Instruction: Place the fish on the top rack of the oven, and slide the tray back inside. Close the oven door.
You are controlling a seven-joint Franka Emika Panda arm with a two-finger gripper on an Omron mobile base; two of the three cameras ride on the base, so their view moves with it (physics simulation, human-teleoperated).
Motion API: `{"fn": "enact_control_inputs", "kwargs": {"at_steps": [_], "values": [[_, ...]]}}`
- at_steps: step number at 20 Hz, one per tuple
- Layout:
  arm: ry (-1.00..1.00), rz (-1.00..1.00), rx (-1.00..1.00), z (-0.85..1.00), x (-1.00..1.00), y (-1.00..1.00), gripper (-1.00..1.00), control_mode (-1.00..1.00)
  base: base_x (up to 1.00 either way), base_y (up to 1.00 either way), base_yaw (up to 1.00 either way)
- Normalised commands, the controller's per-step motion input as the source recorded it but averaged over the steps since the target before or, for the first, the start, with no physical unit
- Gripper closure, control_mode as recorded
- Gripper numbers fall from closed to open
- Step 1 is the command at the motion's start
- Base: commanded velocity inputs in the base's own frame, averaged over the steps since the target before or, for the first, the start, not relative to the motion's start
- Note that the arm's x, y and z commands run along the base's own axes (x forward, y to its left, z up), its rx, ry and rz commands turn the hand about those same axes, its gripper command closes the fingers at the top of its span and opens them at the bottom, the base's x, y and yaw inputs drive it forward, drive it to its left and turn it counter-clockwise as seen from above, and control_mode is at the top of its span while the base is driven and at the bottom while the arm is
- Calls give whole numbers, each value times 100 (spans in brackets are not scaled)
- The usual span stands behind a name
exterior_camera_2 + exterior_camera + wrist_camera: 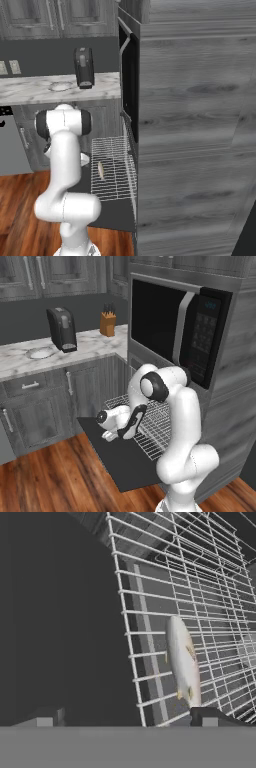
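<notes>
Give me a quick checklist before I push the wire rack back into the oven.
1. Pale elongated fish lies on the silver wire-grid top rack: ok.
2. Rack is pulled out over the flat black oven door: ok, ready to slide.
3. Door is fully down and flat: ok.
4. Gripper has let go, jaws apart, fish lying beyond the right fingertip: ok.
5. Gripper is clear of the fish for a push on the rack's front edge: not ok, one fingertip is beside its tail end.
6. Rack sits level in its guides: cannot tell.
</notes>
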Motion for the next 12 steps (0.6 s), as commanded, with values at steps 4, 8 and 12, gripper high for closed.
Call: {"fn": "enact_control_inputs", "kwargs": {"at_steps": [4, 8, 12], "values": [[0, 2, -9, -51, 22, 0, -100, -100, 0, 0, 0], [0, 3, -6, -36, 20, -16, -100, -100, 0, 0, 0], [0, 2, -6, -36, 23, -27, -100, -100, 0, 0, 0]]}}
